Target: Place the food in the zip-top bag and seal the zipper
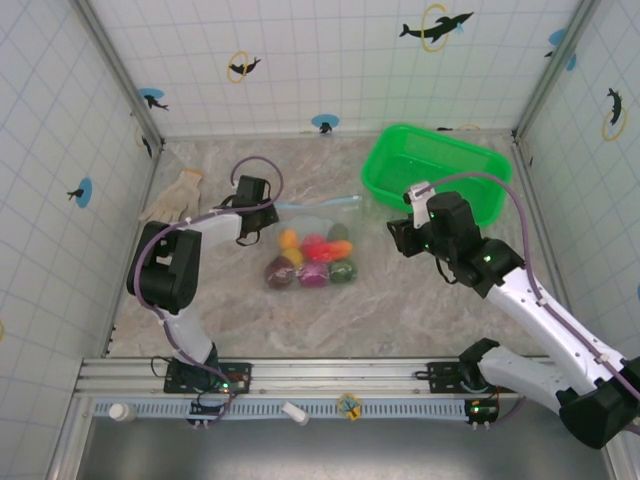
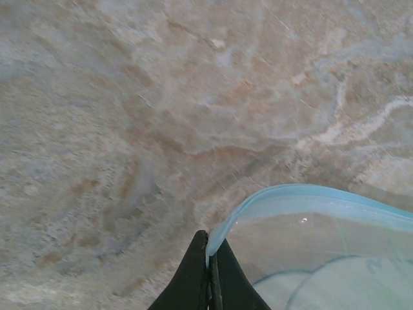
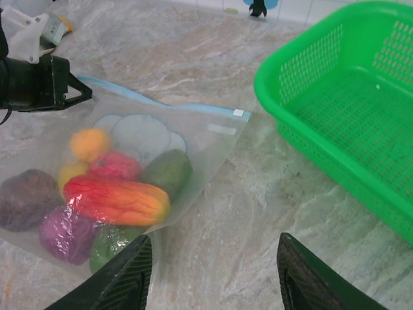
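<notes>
A marbled beige surface [image 1: 400, 300] carries the scene, with a green plastic mesh basket [image 1: 440, 160] standing at the far right. Left of it lies the clear, floppy zip-top bag [image 3: 193, 139], flat on the surface at centre. The left pincer [image 2: 208, 248] is clamped shut on the bag's far left corner, its black fingers [image 2: 193, 278] pinching the end of the strip. The right pincer [image 3: 213, 245] hangs open and empty above the surface, just off the bag's far right corner. The small plastic toy fruits and vegetables [image 3: 116, 200], maroon, purple, red, orange, yellow and green, sit bunched inside the bag at its near end. The thin pale-blue zipper strip [image 3: 161, 103] runs along the far edge and bows upward beside the left fingers; whether it is pressed closed cannot be told.

The risk, as judged here: only one corner is held, so a pull along the strip could drag the whole bag. With nothing pinning the right side, the mouth might gape and the round pieces roll toward it.
</notes>
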You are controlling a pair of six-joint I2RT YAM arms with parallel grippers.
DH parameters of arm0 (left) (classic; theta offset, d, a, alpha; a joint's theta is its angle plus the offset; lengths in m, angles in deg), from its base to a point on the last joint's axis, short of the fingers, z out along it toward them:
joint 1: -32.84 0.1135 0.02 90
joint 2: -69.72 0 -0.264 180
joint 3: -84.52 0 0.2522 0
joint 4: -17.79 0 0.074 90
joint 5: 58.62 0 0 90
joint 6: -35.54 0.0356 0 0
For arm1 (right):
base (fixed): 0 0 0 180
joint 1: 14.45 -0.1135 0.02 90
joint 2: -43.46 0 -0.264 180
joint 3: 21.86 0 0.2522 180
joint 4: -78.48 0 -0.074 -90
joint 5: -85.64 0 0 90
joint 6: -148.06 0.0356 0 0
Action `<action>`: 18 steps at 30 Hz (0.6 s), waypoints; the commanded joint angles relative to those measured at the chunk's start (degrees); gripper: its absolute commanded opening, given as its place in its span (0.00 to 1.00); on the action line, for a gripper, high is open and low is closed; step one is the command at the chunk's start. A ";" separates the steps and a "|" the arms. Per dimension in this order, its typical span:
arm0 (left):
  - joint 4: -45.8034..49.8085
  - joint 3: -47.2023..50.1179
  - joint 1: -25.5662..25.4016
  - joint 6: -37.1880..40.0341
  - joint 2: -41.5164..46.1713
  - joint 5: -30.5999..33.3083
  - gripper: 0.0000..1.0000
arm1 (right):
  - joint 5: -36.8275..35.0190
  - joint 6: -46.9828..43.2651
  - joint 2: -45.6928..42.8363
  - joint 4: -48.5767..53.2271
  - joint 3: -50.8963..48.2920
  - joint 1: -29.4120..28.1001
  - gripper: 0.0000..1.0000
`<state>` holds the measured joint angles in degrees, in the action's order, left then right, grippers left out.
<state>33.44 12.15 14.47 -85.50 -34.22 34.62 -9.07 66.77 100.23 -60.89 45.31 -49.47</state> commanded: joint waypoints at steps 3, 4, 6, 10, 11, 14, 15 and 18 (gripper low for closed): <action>-0.25 3.59 -0.87 1.94 6.22 -2.95 0.38 | 1.18 2.01 -1.75 -0.98 -3.45 0.38 0.80; -1.40 5.40 -0.88 2.81 8.82 -2.21 0.48 | 0.66 2.01 -2.09 -1.96 -3.92 0.70 0.93; -3.41 8.90 -0.77 4.09 14.84 0.14 0.95 | -0.77 2.08 -1.67 -3.04 -4.28 1.22 0.98; -8.72 18.28 -0.44 9.48 29.83 -0.48 0.98 | -5.69 0.45 1.09 -3.48 -4.61 1.58 0.98; -10.31 20.92 -0.39 10.63 33.39 -0.11 0.98 | -6.04 -1.12 0.99 -4.11 -5.53 1.64 0.98; -12.77 29.16 -0.34 10.20 44.32 11.67 0.98 | -7.63 -5.12 -0.97 -10.08 -11.46 1.71 0.98; -13.12 31.92 -0.28 9.78 47.60 17.02 0.98 | -8.69 -5.81 -1.95 -13.11 -14.46 1.88 0.98; -17.14 41.22 -0.12 14.12 55.10 27.51 0.98 | -11.91 -5.07 -4.17 -22.74 -22.73 3.98 0.98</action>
<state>20.31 46.29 13.88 -76.43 17.03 48.26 -16.28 63.03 98.14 -73.32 28.06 -47.24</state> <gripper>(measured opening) 0.975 0.983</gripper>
